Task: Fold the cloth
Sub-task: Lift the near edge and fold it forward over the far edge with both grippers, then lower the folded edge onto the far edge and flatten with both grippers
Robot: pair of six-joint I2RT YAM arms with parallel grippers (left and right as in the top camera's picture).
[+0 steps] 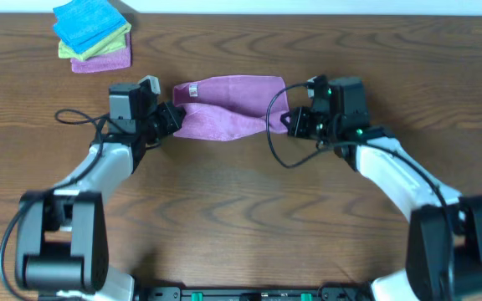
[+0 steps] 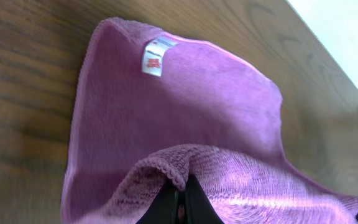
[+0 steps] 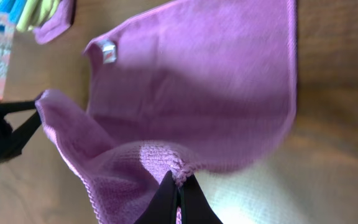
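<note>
On a wooden table (image 1: pixel 241 209), a purple cloth (image 1: pixel 228 104) is sagging between two robot arms, its near edge seemingly hanging clear of the wood. The left gripper (image 1: pixel 174 117) and right gripper (image 1: pixel 284 119) are each pinching a near corner. Its white tag (image 1: pixel 192 89) is facing up.

Lilac cloth (image 1: pixel 228 104), half-folded, mid-table

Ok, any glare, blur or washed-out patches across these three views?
Overhead: even light, sharp, the cloth clear. Left wrist: blown-out white past the table edge top right, near cloth soft. Right wrist: washed-out glare on the table at lower right, fingers near black.
</note>
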